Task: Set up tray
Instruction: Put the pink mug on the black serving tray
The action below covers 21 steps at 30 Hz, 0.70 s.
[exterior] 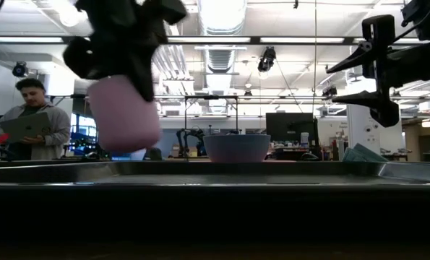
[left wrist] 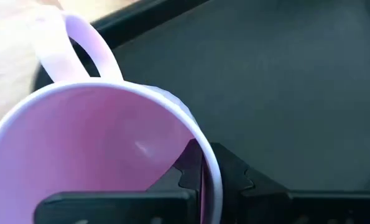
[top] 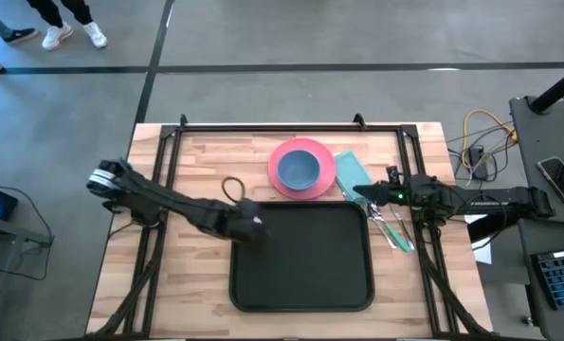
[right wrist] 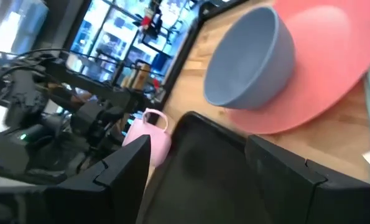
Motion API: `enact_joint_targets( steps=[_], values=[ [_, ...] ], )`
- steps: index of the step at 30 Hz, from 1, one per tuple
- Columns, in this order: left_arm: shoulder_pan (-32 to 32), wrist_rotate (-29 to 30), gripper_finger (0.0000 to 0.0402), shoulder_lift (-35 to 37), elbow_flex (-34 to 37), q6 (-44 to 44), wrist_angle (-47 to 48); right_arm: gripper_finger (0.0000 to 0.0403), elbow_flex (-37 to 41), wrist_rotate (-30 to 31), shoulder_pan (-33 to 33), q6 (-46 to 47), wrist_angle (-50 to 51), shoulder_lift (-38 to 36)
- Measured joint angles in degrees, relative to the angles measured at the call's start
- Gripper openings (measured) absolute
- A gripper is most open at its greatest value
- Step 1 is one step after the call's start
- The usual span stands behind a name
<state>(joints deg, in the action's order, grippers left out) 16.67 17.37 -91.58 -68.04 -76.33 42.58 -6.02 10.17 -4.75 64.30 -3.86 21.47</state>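
The black tray (top: 300,260) lies on the wooden table, near its front edge. My left gripper (top: 250,224) hovers over the tray's far-left corner, shut on a pale pink mug (exterior: 124,115) that hangs above the tray (exterior: 222,170). A pink plate (top: 321,177) carrying a blue bowl (top: 299,169) sits just beyond the tray. My right gripper (top: 362,192) is open above the table near the tray's far-right corner, beside the plate, and touches nothing. Its wrist view shows the bowl (right wrist: 253,59), the plate (right wrist: 324,74) and the mug (right wrist: 148,138). My left gripper holds the mug by its rim (left wrist: 208,177), about a quarter turn round from the handle (left wrist: 79,46). One finger (left wrist: 185,177) is inside the mug and the other (left wrist: 237,177) outside. The fingers come from above, pointing down. The mug hangs lifted clear of the tray, slightly tilted.
A teal napkin (top: 353,173) with cutlery (top: 393,230) lies right of the plate and tray, under my right arm. A dark cable loop (top: 232,188) lies on the wood near my left arm. A person (exterior: 34,123) stands beyond the table, holding a laptop.
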Motion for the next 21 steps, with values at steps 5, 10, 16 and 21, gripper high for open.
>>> enact_joint_targets(
  steps=[5, 10, 16, 21],
  values=[
    [-2.33, -0.41, 0.0003, -9.93, -8.03, -5.13, 7.25, 0.0249, 0.02, 0.15, 0.00, 0.14, 0.77, 0.00],
    [-3.34, 0.53, 0.0004, -16.29, -14.68, -9.05, 13.55, 0.0245, 0.02, 0.24, -0.02, -1.26, 1.14, 0.00],
    [-4.24, 0.71, 0.0006, -16.96, -16.29, -11.12, 12.98, 0.0244, 0.02, 0.26, -0.02, -1.66, 1.14, 0.00],
    [-4.68, 0.75, 0.0007, -15.63, -15.58, -12.31, 13.04, 0.0244, 0.02, 0.26, 0.00, -3.23, 1.14, 0.00]
  ],
)
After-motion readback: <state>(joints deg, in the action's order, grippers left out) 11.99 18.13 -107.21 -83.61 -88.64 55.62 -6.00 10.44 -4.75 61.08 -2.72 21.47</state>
